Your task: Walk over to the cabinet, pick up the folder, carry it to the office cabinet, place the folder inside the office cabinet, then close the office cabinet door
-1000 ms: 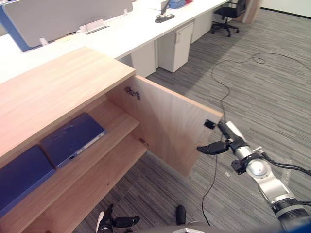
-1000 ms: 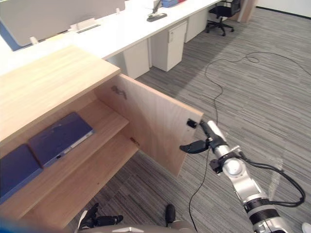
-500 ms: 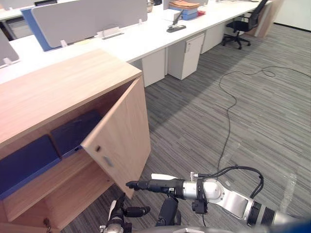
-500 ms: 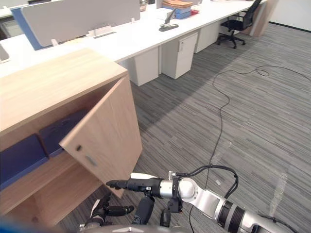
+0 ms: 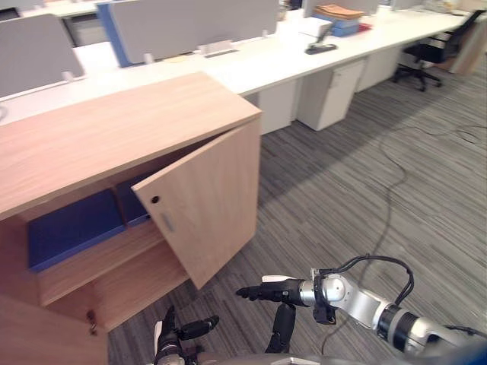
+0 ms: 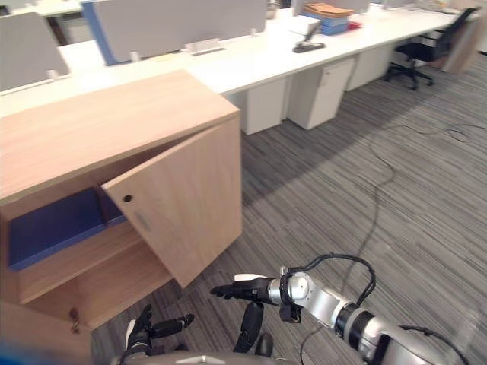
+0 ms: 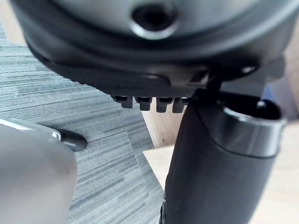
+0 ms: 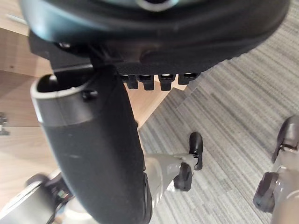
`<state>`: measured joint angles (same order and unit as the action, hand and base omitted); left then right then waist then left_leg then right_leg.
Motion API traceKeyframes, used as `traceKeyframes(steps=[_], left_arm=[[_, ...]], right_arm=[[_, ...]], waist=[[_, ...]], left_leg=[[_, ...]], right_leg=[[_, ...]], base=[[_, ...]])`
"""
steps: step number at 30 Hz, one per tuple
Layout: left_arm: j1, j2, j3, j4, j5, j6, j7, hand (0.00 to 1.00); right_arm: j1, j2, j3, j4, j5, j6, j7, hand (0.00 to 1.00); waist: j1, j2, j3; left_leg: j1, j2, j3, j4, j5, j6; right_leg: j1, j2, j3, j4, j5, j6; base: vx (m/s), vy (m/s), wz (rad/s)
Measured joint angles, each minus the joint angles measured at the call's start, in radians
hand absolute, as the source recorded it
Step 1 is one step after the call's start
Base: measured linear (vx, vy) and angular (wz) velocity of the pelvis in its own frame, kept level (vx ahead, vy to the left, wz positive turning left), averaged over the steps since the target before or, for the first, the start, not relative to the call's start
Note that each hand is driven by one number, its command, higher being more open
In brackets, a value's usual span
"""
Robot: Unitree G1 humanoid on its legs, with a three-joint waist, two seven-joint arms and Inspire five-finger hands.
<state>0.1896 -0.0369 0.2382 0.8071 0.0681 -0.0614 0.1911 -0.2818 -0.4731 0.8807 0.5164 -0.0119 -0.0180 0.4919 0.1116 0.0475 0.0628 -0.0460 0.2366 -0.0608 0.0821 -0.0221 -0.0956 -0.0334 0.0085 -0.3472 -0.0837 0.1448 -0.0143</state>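
A: Where is the right hand (image 5: pixel 278 291)?

B: Low over the carpeted floor (image 5: pixel 342 198), fingers straight and released, holding nothing. Its fingertips point at the lower corner of the office cabinet (image 5: pixel 114 129) door (image 5: pixel 205 198). They are near it, but there is a gap between.

A: And the door itself?

B: Ajar, swung partway out, with its free edge angled toward the hand. Behind the hand and on the side away from the cabinet, the floor lies wide open. The white worktop (image 5: pixel 259 65) and a chair (image 5: pixel 430 55) sit well beyond.

A: The folder?

B: The blue folder (image 5: pixel 72 228) lies flat on the upper shelf (image 5: pixel 99 258) inside the cabinet, past the door from the hand. A second folder (image 5: pixel 135 209) lies just beside it on the side nearer the hand, with one end hidden by the door.

A: What is hard to make out?

B: The compartment under the shelf is partly in shade and partly screened by the door. A wooden panel (image 5: pixel 38 334) near the left hand is cut off at the view's edge, so I cannot tell how far it reaches.

A: The left hand (image 5: pixel 172 338)?

B: Low, apart from the right hand's fingertips on the cabinet side. It is relaxed and empty, with the thumb standing out.
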Motion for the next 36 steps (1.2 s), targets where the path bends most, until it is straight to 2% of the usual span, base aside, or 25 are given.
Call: traceKeyframes(steps=[2,4,5,6,7,8,10,11,13,14,16,20,21,22,23,24,25,26,27,29,31,32,33,34,36], left_arm=[[-0.001,-0.018,-0.017,0.0,0.001,0.0,0.01,1.0],[-0.004,-0.022,-0.08,0.0,0.008,-0.001,0.016,1.0],[-0.003,-0.02,-0.119,0.0,0.028,-0.001,0.028,1.0],[-0.005,-0.008,-0.136,-0.001,0.044,0.0,0.032,1.0],[-0.01,0.011,-0.166,-0.002,0.063,-0.001,0.047,1.0],[-0.017,0.027,-0.181,-0.006,0.1,-0.001,0.061,1.0],[-0.031,0.062,-0.204,-0.022,0.179,-0.003,0.072,1.0],[-0.044,0.091,-0.227,-0.017,0.221,-0.003,0.076,1.0],[-0.032,0.1,-0.232,-0.015,0.239,-0.004,0.088,1.0],[-0.029,0.109,-0.227,0.002,0.238,-0.002,0.096,1.0],[-0.014,0.11,-0.214,0.018,0.232,-0.002,0.099,1.0],[-0.011,0.133,-0.182,0.094,0.138,-0.003,0.085,1.0],[-0.012,0.135,-0.18,0.096,0.115,-0.003,0.084,1.0],[-0.02,0.135,-0.18,0.096,0.099,-0.003,0.084,1.0],[-0.029,0.142,-0.181,0.096,0.077,-0.003,0.085,1.0],[-0.051,0.147,-0.181,0.093,0.056,-0.004,0.096,1.0],[-0.06,0.148,-0.182,0.092,0.055,-0.004,0.1,1.0],[-0.052,0.145,-0.183,0.09,0.05,-0.004,0.104,1.0],[-0.035,0.14,-0.187,0.092,0.05,-0.004,0.108,1.0],[-0.037,0.138,-0.203,0.1,0.049,-0.004,0.106,1.0],[-0.06,0.153,-0.23,0.095,0.042,-0.014,0.093,1.0],[-0.067,0.158,-0.235,0.096,0.039,-0.018,0.084,1.0],[-0.074,0.162,-0.238,0.103,0.038,-0.017,0.08,1.0],[-0.084,0.167,-0.252,0.108,0.021,-0.016,0.067,1.0],[-0.064,0.154,-0.254,0.104,-0.011,-0.015,0.046,1.0]], right_arm=[[0.026,0.071,-0.074,0.13,-0.099,0.003,-0.071,1.0],[0.063,0.149,-0.185,0.28,-0.179,0.003,-0.137,1.0],[0.103,0.211,-0.282,0.377,-0.264,0.005,-0.207,1.0],[0.118,0.242,-0.331,0.417,-0.293,0.005,-0.241,1.0],[0.128,0.292,-0.416,0.487,-0.322,0.005,-0.286,1.0],[0.131,0.327,-0.473,0.529,-0.341,0.005,-0.338,1.0],[0.136,0.368,-0.543,0.572,-0.395,0.004,-0.424,1.0],[0.145,0.39,-0.587,0.597,-0.421,0.001,-0.477,1.0],[0.157,0.406,-0.637,0.639,-0.416,0.004,-0.517,1.0],[0.176,0.426,-0.693,0.662,-0.372,0.005,-0.545,1.0],[0.226,0.437,-0.784,0.688,-0.291,0.007,-0.581,1.0],[0.228,0.44,-0.853,0.705,-0.177,0.006,-0.606,1.0],[0.229,0.441,-0.886,0.703,-0.167,0.001,-0.611,1.0],[0.229,0.442,-0.909,0.702,-0.155,-0.003,-0.612,1.0],[0.229,0.442,-0.945,0.684,-0.135,-0.004,-0.614,1.0],[0.239,0.432,-0.949,0.674,-0.127,-0.007,-0.625,1.0],[0.242,0.422,-0.951,0.676,-0.115,-0.009,-0.628,1.0],[0.246,0.415,-0.987,0.676,-0.083,0.004,-0.629,1.0],[0.253,0.405,-0.99,0.673,-0.06,0.002,-0.632,1.0],[0.253,0.394,-1.024,0.657,-0.025,-0.002,-0.632,1.0],[0.256,0.401,-1.09,0.661,-0.003,-0.001,-0.633,1.0],[0.257,0.408,-1.103,0.665,0.017,-0.004,-0.634,1.0],[0.259,0.414,-1.112,0.667,0.021,-0.006,-0.633,1.0],[0.265,0.43,-1.147,0.673,0.037,-0.009,-0.632,1.0],[0.266,0.417,-1.178,0.674,0.059,-0.009,-0.626,1.0]], waist=[[0.013,0.021,-0.005],[0.014,0.039,-0.001],[0.005,0.03,-0.017],[0.002,0.017,-0.028],[0.0,0.009,-0.033],[-0.009,0.006,-0.032],[-0.012,-0.013,-0.023],[-0.016,-0.018,-0.009],[-0.002,-0.003,-0.005],[-0.005,-0.005,-0.003],[-0.013,-0.006,0.0],[-0.01,-0.031,0.041],[-0.012,-0.032,0.052],[-0.014,-0.031,0.063],[-0.018,-0.034,0.077],[-0.029,-0.055,0.091],[-0.029,-0.052,0.101],[-0.029,-0.04,0.101],[-0.031,-0.026,0.094],[-0.046,0.01,0.098],[-0.061,-0.001,0.107],[-0.064,-0.009,0.106],[-0.071,-0.021,0.104],[-0.079,-0.033,0.103],[-0.078,-0.004,0.093]], left_leg=[[-0.028,-0.048,-0.07,0.03,0.0,0.02],[-0.052,-0.12,-0.183,0.085,-0.001,0.026],[-0.076,-0.195,-0.283,0.105,0.001,0.022],[-0.089,-0.23,-0.327,0.112,0.007,0.025],[-0.106,-0.284,-0.413,0.117,0.019,0.03],[-0.133,-0.326,-0.512,0.117,0.032,0.02],[-0.169,-0.377,-0.642,0.112,0.039,0.012],[-0.18,-0.397,-0.713,0.099,0.041,0.014],[-0.172,-0.369,-0.773,0.053,0.051,-0.002],[-0.189,-0.377,-0.755,0.122,0.056,-0.048],[-0.186,-0.356,-0.698,0.2,-0.008,-0.047],[-0.163,-0.32,-0.695,0.167,0.016,-0.059],[-0.163,-0.315,-0.682,0.158,0.025,-0.057],[-0.17,-0.299,-0.641,0.147,0.018,-0.027],[-0.211,-0.243,-0.468,0.144,-0.019,0.062],[-0.282,-0.199,-0.27,0.221,-0.045,0.095],[-0.323,-0.172,-0.13,0.335,-0.047,0.096],[-0.355,-0.124,0.079,0.54,-0.071,0.099],[-0.32,-0.077,0.236,0.647,-0.137,0.107],[-0.281,-0.036,0.402,0.634,-0.216,0.129],[-0.261,-0.101,0.403,0.516,-0.209,0.142],[-0.234,-0.17,0.361,0.398,-0.183,0.178],[-0.22,-0.207,0.344,0.345,-0.165,0.176],[-0.18,-0.247,0.353,0.269,-0.153,0.157],[-0.161,-0.199,0.414,0.302,-0.193,0.153]], right_leg=[[0.004,-0.057,-0.066,0.063,-0.038,0.03],[-0.005,-0.157,-0.156,0.26,-0.149,0.081],[-0.033,-0.242,-0.14,0.426,-0.228,0.071],[-0.06,-0.264,-0.068,0.487,-0.259,0.052],[-0.1,-0.261,0.139,0.557,-0.301,0.042],[-0.106,-0.21,0.355,0.567,-0.357,0.069],[-0.083,-0.145,0.551,0.511,-0.405,0.122],[-0.043,-0.14,0.547,0.448,-0.432,0.164],[-0.002,-0.125,0.443,0.403,-0.417,0.133],[0.029,-0.131,0.375,0.381,-0.414,0.119],[0.082,-0.111,0.293,0.352,-0.414,0.111],[0.146,-0.064,0.278,0.271,-0.378,0.087],[0.155,-0.059,0.267,0.267,-0.377,0.084],[0.159,-0.058,0.253,0.264,-0.377,0.078],[0.16,-0.056,0.214,0.25,-0.375,0.058],[0.16,-0.079,0.164,0.24,-0.369,0.056],[0.16,-0.087,0.14,0.244,-0.368,0.059],[0.161,-0.1,0.112,0.246,-0.364,0.067],[0.164,-0.108,0.091,0.245,-0.361,0.074],[0.166,-0.101,0.019,0.265,-0.368,0.086],[0.143,-0.116,-0.025,0.295,-0.392,0.07],[0.145,-0.1,-0.04,0.22,-0.395,0.057],[0.152,-0.104,-0.046,0.197,-0.363,0.055],[0.185,-0.146,-0.105,0.178,-0.339,0.082],[0.211,-0.153,-0.173,0.198,-0.339,0.085]], base=[[0.03,0.219,1.36],[0.06,0.256,1.95],[0.09,0.158,2.05],[0.13,0.142,2.54],[0.16,0.034,2.54],[0.15,-0.037,2.52],[0.1,-0.207,2.53],[0.03,-0.251,2.41],[-0.05,-0.267,1.68],[-0.06,-0.263,1.58],[-0.01,-0.141,1.13],[0.01,-0.052,0.17],[-0.04,-0.034,0.25],[-0.08,-0.027,0.5],[-0.13,-0.065,0.88],[-0.11,-0.063,1.0],[-0.03,-0.059,0.96],[0.11,0.009,0.66],[0.16,0.027,0.59],[0.17,0.051,1.17],[0.08,0.025,1.76],[-0.02,-0.024,1.43],[0.0,-0.05,1.83],[0.05,-0.023,1.42],[0.14,0.03,0.96]])
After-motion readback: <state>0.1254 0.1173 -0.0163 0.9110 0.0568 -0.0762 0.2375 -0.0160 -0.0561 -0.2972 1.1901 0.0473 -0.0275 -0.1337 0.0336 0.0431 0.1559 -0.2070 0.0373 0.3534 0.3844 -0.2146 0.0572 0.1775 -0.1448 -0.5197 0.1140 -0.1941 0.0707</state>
